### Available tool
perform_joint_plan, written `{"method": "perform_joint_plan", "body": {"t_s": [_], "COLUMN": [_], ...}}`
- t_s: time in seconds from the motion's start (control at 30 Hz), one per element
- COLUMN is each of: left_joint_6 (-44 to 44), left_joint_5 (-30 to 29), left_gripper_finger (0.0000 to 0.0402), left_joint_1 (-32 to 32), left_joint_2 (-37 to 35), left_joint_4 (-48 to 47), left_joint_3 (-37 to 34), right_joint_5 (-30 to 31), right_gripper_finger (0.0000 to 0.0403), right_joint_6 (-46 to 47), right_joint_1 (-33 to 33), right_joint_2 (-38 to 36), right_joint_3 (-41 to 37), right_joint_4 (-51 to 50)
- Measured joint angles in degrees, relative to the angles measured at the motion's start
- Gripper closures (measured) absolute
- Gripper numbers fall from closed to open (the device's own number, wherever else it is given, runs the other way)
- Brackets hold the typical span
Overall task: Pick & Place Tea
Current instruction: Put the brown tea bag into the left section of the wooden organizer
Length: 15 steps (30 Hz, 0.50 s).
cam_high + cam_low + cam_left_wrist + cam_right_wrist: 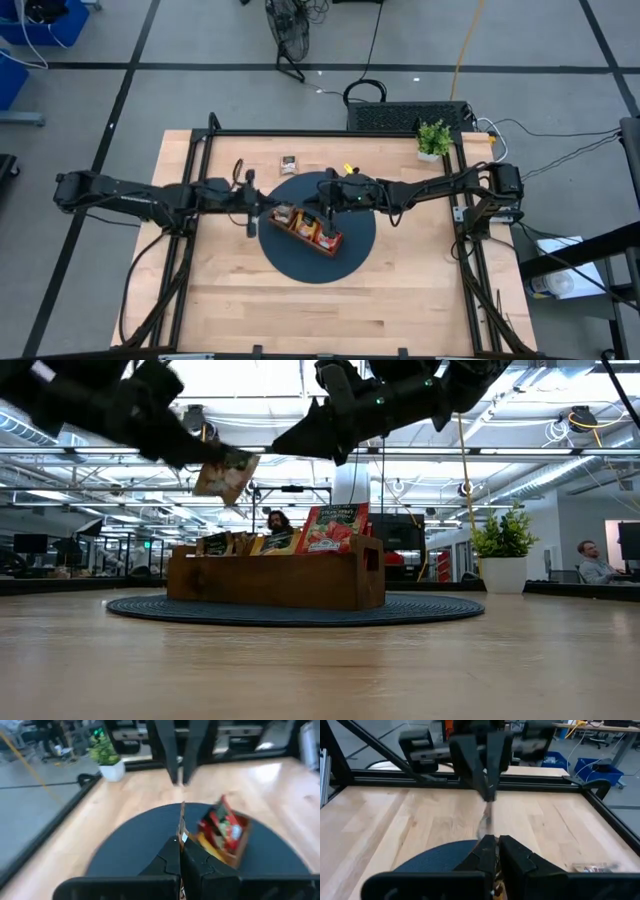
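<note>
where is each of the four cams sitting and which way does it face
high: overhead, looking straight down; both dark arms meet over the long wooden tray on the round dark mat.
low: table height, level into the room; arms overhead, left pincer holding a tea sachet.
left wrist: behind its shut fingers, facing tray and small green potted plant.
right wrist: behind its own pincer, facing the left arm.
All show the mat.

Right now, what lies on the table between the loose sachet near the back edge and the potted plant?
In the high view, nothing lies between the loose sachet and the potted plant; there is only bare wooden tabletop.
</note>
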Motion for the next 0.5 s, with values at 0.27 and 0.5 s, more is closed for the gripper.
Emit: {"method": "perform_joint_plan", "body": {"t_s": [0.27,0.5], "left_joint_6": [-0.2,0.6], "left_joint_5": [1.9,1.7], "left_gripper_finger": [0.04,0.04], "left_joint_1": [-2.0,-2.3], "left_joint_2": [0.4,2.5], "left_joint_4": [28.9,29.0], "left_joint_3": [-19.1,-19.8], "right_joint_5": [0.0,0.1], "right_gripper_finger": [0.0385,0.0385], "right_joint_6": [0.0,0.0], "right_joint_1": [0.0,0.0], "right_joint_2": [0.0,0.0], "right_joint_3": [0.0,0.0], "right_joint_4": [0.7,2.4]}}
